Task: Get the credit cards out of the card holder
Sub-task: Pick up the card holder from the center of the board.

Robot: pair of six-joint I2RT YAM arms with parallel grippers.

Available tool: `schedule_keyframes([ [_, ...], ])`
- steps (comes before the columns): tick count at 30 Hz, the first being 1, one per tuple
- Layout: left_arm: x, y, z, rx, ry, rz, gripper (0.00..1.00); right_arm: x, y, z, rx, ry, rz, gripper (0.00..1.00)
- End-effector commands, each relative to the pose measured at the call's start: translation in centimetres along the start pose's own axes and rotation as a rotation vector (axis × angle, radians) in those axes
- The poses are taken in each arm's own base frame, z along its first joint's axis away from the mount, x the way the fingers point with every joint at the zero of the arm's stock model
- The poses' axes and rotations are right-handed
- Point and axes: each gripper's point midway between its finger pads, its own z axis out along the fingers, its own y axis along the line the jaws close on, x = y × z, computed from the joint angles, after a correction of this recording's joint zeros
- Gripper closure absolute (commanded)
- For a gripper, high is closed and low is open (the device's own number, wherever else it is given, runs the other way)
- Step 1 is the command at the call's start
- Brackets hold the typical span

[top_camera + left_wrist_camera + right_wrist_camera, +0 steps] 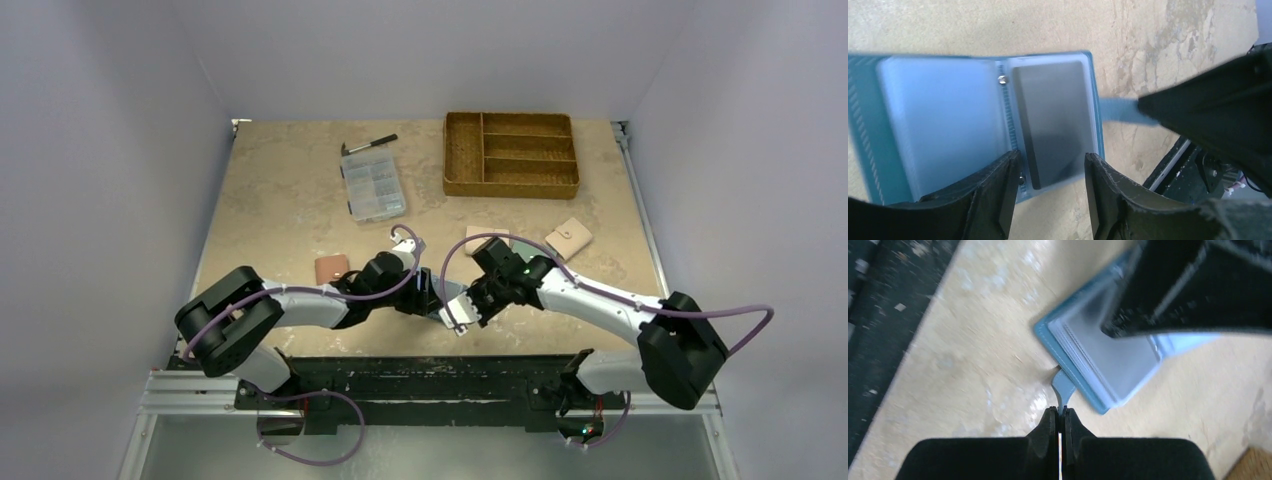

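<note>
Right pincer (1059, 412) clamps the open card holder's (943, 120) snap tab (1062, 387), steadying it while the half-wide left pincer (1051, 167) straddles a greyish card (1053, 110).

Table (280, 200) carries card holder (948, 120), tray (512, 192), box (372, 187).

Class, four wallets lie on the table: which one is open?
The blue card holder: it lies spread flat, showing its pale inside and a grey card. The pink wallet and both beige wallets are folded shut.
</note>
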Motion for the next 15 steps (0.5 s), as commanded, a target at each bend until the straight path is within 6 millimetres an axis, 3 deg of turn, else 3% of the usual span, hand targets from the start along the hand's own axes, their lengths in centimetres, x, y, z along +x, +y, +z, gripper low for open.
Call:
schedule_keyframes([
  [1, 1.7, 0.5, 0.4, -0.004, 0.072, -0.024, 0.45, 2.9, -1.8, -1.1, 0.103, 0.124, 0.001, 1.00],
  [3, 1.4, 0.2, 0.9, -0.004, 0.070, -0.036, 0.43, 3.8, -2.1, -0.9, 0.125, 0.157, 0.016, 0.97],
  [7, 0.8, 0.3, 1.9, -0.057, 0.070, -0.054, 0.39, 3.8, -2.9, -1.5, 0.180, 0.132, 0.086, 0.73],
  [10, 0.4, 0.6, 2.2, -0.093, 0.058, -0.085, 0.38, 0.9, -3.5, -3.0, 0.198, -0.041, 0.163, 0.59],
  [15, 0.2, 0.9, 2.4, -0.124, 0.046, -0.128, 0.38, -3.6, -3.8, -5.0, 0.164, -0.308, 0.373, 0.51],
])
